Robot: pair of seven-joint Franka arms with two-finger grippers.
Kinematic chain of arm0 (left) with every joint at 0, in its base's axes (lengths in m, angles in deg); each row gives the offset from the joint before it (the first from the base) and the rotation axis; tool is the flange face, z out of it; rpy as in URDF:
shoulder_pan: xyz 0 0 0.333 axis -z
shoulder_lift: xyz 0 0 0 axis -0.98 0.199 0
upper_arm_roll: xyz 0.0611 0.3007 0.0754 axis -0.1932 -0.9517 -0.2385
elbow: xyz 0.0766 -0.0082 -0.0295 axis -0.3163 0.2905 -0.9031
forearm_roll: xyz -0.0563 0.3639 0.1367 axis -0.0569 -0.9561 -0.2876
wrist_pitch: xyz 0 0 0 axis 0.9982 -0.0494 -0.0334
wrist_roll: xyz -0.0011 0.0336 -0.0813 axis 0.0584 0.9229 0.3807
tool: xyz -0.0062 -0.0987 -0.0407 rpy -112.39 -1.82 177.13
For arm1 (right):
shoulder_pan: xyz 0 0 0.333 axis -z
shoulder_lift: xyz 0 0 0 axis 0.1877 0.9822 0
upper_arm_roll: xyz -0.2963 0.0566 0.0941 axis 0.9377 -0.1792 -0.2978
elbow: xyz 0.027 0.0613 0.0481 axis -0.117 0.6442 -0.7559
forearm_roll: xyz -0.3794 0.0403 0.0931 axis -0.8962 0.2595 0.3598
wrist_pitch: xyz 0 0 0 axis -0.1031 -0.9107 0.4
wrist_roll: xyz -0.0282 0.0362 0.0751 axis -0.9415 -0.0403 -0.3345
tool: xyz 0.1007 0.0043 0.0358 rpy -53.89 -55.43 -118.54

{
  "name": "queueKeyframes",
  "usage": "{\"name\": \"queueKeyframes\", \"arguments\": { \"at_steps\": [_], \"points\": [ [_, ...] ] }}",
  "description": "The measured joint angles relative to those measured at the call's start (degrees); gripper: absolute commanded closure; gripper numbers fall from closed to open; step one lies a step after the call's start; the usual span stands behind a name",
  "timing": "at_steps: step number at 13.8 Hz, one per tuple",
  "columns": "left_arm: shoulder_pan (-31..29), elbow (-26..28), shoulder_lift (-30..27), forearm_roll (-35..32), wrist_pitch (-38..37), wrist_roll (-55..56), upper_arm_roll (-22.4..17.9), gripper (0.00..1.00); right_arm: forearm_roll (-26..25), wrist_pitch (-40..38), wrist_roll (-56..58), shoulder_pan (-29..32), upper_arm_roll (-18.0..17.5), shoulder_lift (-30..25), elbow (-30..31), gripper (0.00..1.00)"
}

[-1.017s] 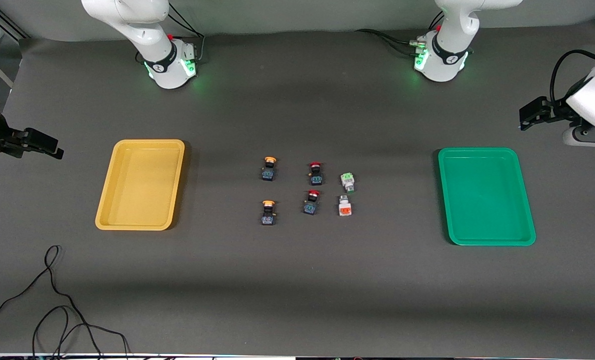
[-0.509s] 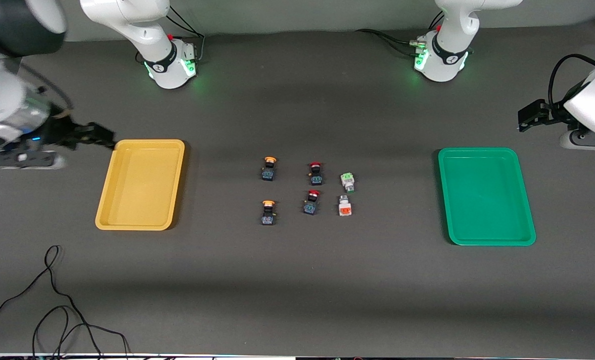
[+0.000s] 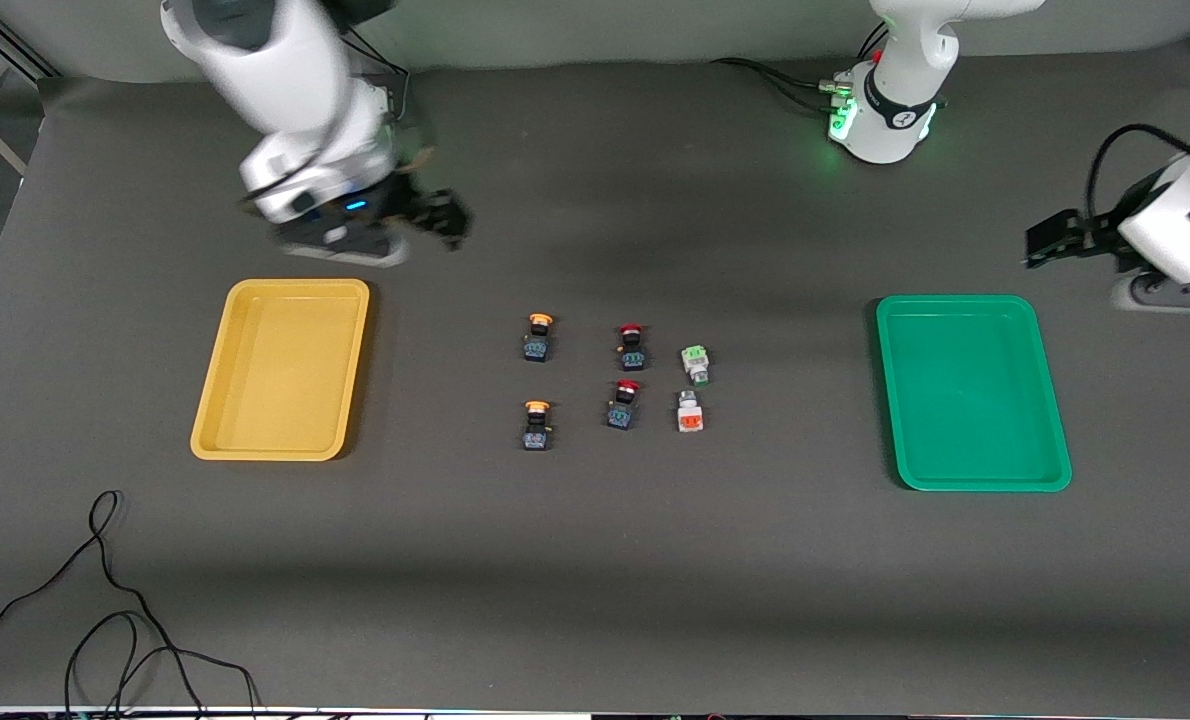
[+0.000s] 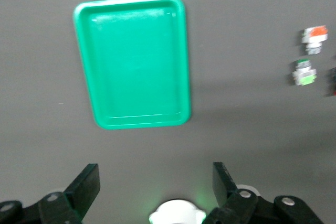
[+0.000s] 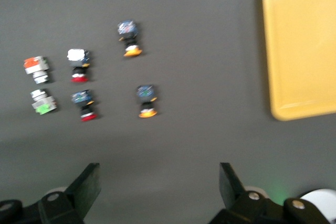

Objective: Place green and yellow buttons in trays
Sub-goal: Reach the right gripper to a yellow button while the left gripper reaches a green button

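My right tool [image 3: 445, 215] hangs over bare worktop [image 3: 595, 560], at about eleven o'clock from the button cluster, its fingers spread wide with nothing between them. My left tool [image 3: 1040, 240] hangs past the green tray [image 3: 972, 392] at its one o'clock, also wide and empty. The yellow tray [image 3: 280, 370] lies at nine o'clock from the cluster, the green tray at three. Two yellow-capped buttons [image 3: 538, 337] sit on the yellow tray's side, the red-capped buttons [image 3: 631, 347] in the middle, the green-faced button [image 3: 695, 362] and orange-faced button [image 3: 690, 412] toward the green tray.
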Motion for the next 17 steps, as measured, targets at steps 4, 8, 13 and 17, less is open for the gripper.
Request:
{"name": "queueKeyframes", "arguments": {
  "at_steps": [4, 8, 13, 17],
  "points": [
    [6.01, 0.32, 6.15, 2.42, 7.87, 10.81, 1.84, 0.02, -0.11, 3.33, -4.39, -3.99, 0.33, 1.26, 2.42, 0.0],
    [14.69, 6.01, 13.17, 2.58, 20.35, 23.33, 2.18, 0.02, -0.14, 18.95, -4.38, -3.98, 0.68, 4.53, 13.15, 0.0],
    [18.46, 10.71, 22.21, 2.66, 30.23, 26.6, 2.19, 0.02, -5.21, 33.96, -4.35, -4.15, 0.66, 17.3, 16.23, 0.0],
    [23.24, 13.34, 27.04, 2.69, 40.71, 32.63, 2.3, 0.02, -6.62, 42.95, -4.35, -4.15, 0.76, 24.04, 16.67, 0.0]
  ]
}}
